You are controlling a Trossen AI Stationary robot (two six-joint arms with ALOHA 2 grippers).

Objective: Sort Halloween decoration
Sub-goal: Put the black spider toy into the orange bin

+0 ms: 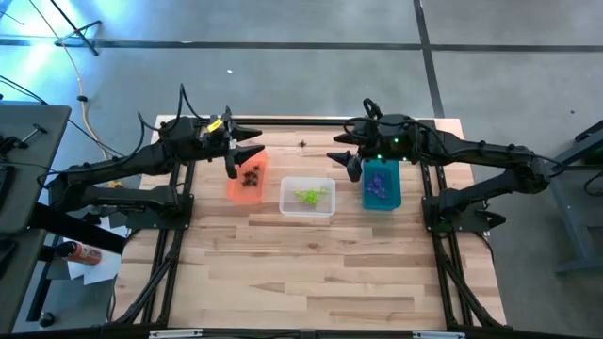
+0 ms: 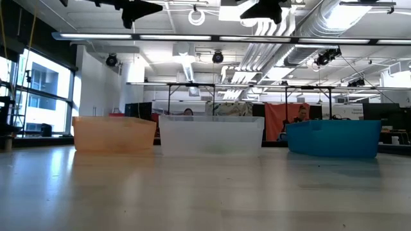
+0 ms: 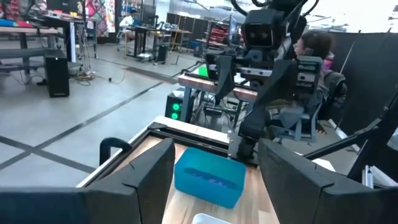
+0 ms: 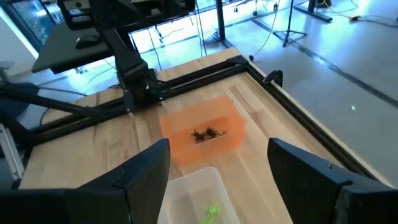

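Looked nearly sorted: black trinkets in orange bin, green in clear bin, purple in teal bin, one dark straggler near the table's far edge (both grippers hung part open, empty).

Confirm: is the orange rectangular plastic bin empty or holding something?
Holding something. The orange rectangular plastic bin has small black spidery trinkets inside, seen in the right wrist and high views.

Pale wood table, seemingly plastic bins
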